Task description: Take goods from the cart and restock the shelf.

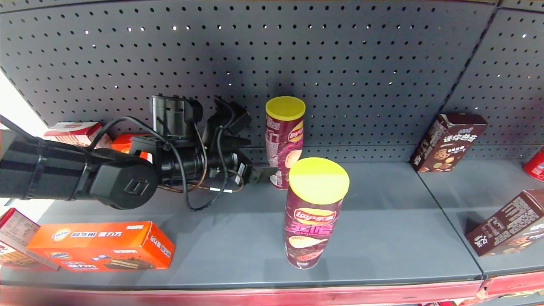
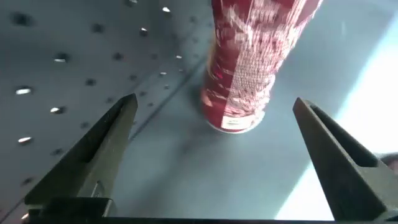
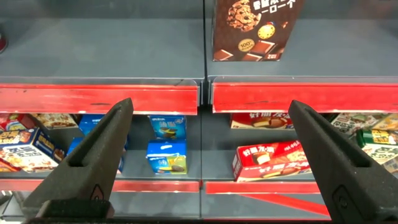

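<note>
Just beyond the spread left gripper (image 2: 214, 103) stands the rear can (image 1: 284, 140).

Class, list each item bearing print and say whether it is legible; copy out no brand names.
Front can: logo and large characters, legible.
Rear can: logo legible, fine print blurred.
Orange box: logo and white characters, legible.
Brown box: large characters legible, rest too small.
</note>
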Controlling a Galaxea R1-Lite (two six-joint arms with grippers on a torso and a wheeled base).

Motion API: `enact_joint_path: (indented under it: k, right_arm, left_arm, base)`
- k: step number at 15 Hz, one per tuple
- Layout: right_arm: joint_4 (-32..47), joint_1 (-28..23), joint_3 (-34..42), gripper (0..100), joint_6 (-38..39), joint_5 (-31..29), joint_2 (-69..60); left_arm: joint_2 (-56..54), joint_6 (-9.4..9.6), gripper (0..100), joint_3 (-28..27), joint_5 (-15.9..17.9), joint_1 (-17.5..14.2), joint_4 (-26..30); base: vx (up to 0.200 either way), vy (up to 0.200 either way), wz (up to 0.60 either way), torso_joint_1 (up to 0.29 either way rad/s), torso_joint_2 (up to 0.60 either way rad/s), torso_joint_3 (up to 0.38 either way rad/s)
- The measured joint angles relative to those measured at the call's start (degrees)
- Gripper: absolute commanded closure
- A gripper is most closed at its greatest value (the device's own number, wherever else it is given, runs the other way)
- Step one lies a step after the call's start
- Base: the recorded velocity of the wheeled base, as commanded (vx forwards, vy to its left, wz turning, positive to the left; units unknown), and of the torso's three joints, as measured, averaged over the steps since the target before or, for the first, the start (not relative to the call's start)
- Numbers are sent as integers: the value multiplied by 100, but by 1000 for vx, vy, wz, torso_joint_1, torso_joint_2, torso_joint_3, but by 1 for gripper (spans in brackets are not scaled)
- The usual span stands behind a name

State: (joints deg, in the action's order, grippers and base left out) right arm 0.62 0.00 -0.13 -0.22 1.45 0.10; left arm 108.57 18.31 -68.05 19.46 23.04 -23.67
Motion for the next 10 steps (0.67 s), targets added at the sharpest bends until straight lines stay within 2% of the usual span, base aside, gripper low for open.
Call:
enact_joint_path:
  k: [2, 3, 7, 10]
  right_arm:
    - [0, 0, 2, 0, -2, 0, 0]
    - [0, 0, 2, 0, -2, 0, 0]
    - [0, 0, 2, 0, -2, 0, 0]
    - [-2, 0, 2, 0, 0, 2, 0]
  left_arm:
    - [-50, -244, 0, -59, -249, 7, -11]
    - [-61, -304, 0, -96, -356, 13, -44]
    - [-72, -336, 0, -212, -1026, 7, -251]
    - [-72, -332, 0, -216, -1143, -9, -260]
  base:
    - [0, 0, 0, 0, 0, 0]
    - [0, 0, 0, 0, 0, 0]
    - [0, 0, 0, 0, 0, 0]
    - [0, 0, 0, 0, 0, 0]
